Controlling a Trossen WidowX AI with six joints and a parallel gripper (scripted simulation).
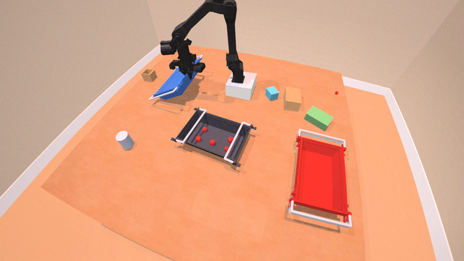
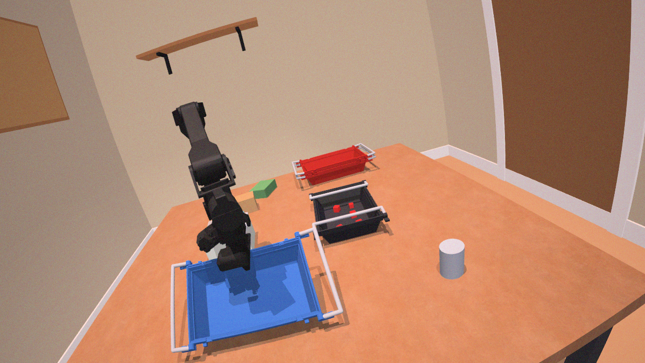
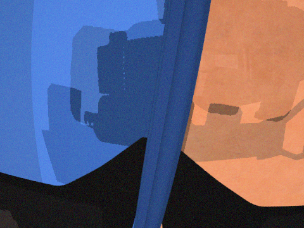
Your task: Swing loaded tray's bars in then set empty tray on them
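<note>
My gripper (image 1: pixel 190 76) (image 3: pixel 154 147) is shut on the long side wall of the empty blue tray (image 1: pixel 175 93) (image 2: pixel 252 331) (image 3: pixel 174 79). The tray is tilted, its held side higher; whether its low side touches the table is unclear. Its wire bars (image 2: pixel 172 306) (image 2: pixel 327 268) stand out over its ends. The loaded black tray (image 1: pixel 204 150) (image 2: pixel 351 231) stands level, with several small red blocks (image 1: pixel 212 142) (image 2: pixel 336 208) inside. Its two white bars (image 1: pixel 194 125) (image 1: pixel 234 140) lie across its top. In the exterior view, the arm hides the grip.
A red tray (image 1: pixel 327 212) (image 2: pixel 338 173) stands at the right in the top view. A grey cylinder (image 1: pixel 125 140) (image 2: pixel 451 259) stands left of the black tray. A small open box (image 1: pixel 149 77) is beyond the blue tray. Cyan (image 1: pixel 272 93), tan (image 1: pixel 292 100) and green (image 1: pixel 318 117) blocks lie beside the arm's base.
</note>
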